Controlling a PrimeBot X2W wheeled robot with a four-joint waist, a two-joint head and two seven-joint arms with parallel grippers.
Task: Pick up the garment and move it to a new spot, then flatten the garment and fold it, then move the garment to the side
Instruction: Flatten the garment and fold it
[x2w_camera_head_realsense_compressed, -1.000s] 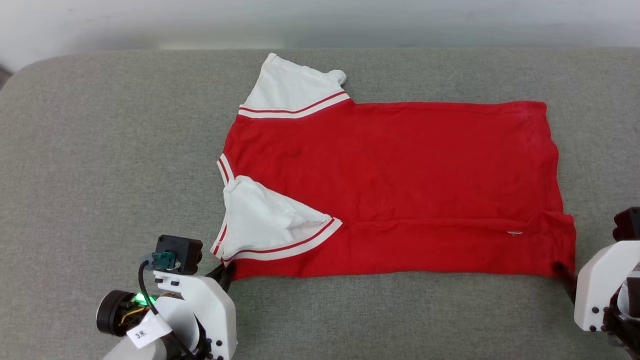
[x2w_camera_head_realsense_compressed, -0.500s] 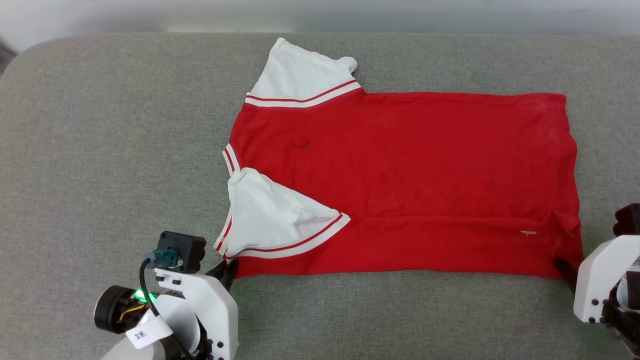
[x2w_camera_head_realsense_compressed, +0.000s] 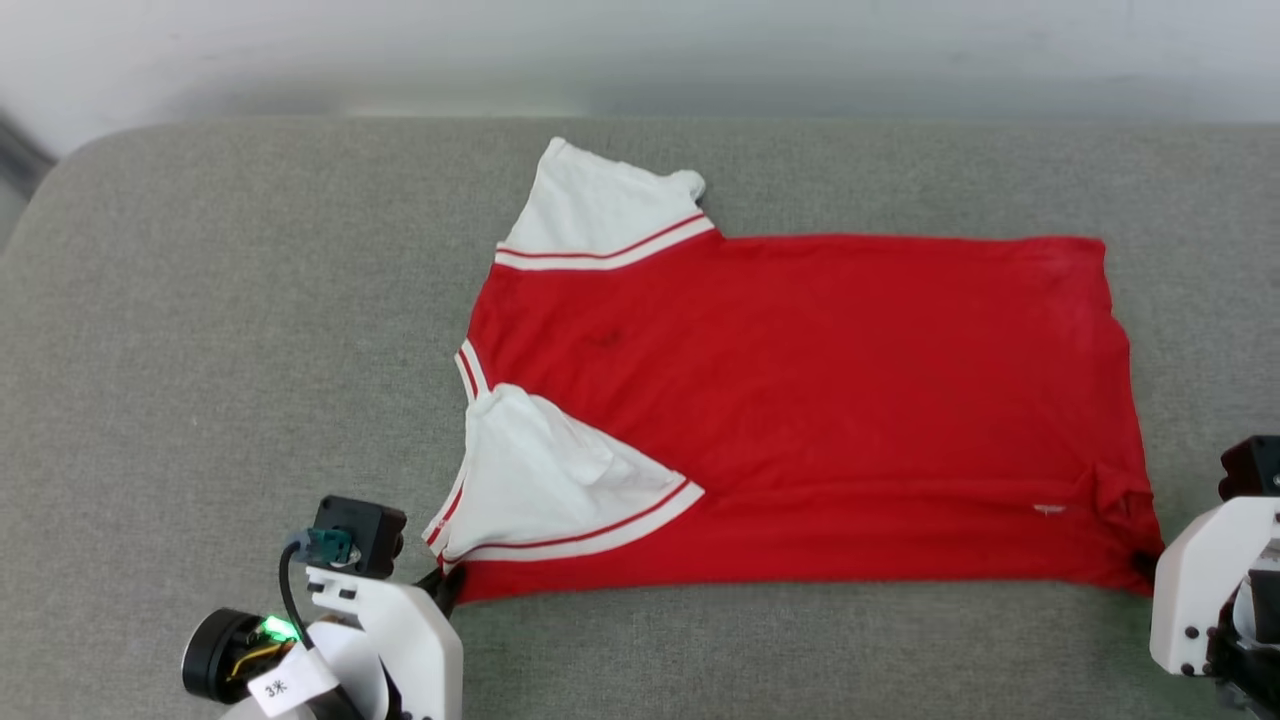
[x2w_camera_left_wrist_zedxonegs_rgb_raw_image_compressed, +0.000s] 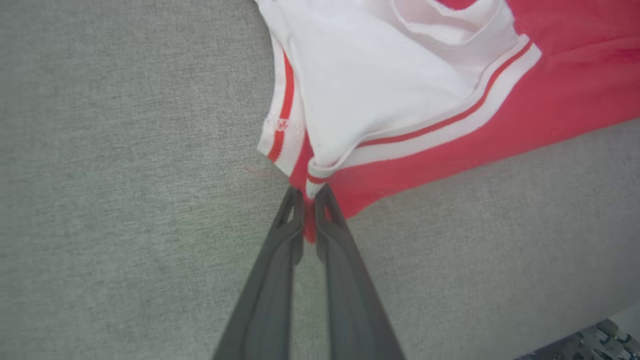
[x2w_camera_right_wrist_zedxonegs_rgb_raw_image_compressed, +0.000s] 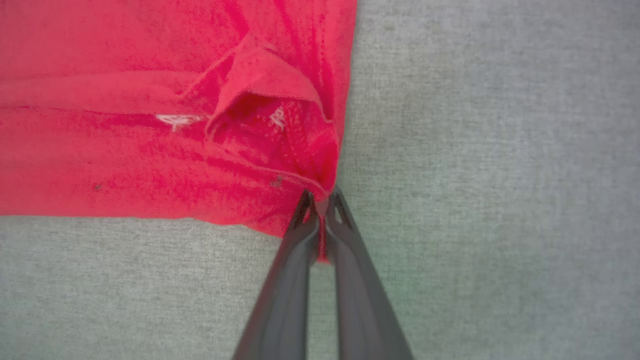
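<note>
Starting at your left, check the left hand. Its 2 dark fingers are clamped together on the near shoulder corner of the garment, with a sliver of red cloth pinched between the tips just below the striped trim of the near sleeve. I judge the grip sits at the very corner so that the whole near edge can be pulled straight without bunching the body.

The near sleeve lies folded inward over the red cloth, its trim running diagonally. The far sleeve sticks out toward the back of the grey counter. The garment lies spread flat across the middle of the counter, with the neck end to your left and the hem to your right. A faint crease runs along its length close to the near edge.

Moving right, the body is smooth until the near hem corner, where a small flap is turned up and the cloth gathers into wrinkles. Those wrinkles converge on the right hand, which is closed tight on that corner with red fabric caught between its tips.

With both hands pinching the 2 near corners and the cloth between them lying flat, you appear to be pulling the near edge straight. Watch the turned-up flap at the right, as it could get trapped inside a later fold.
</note>
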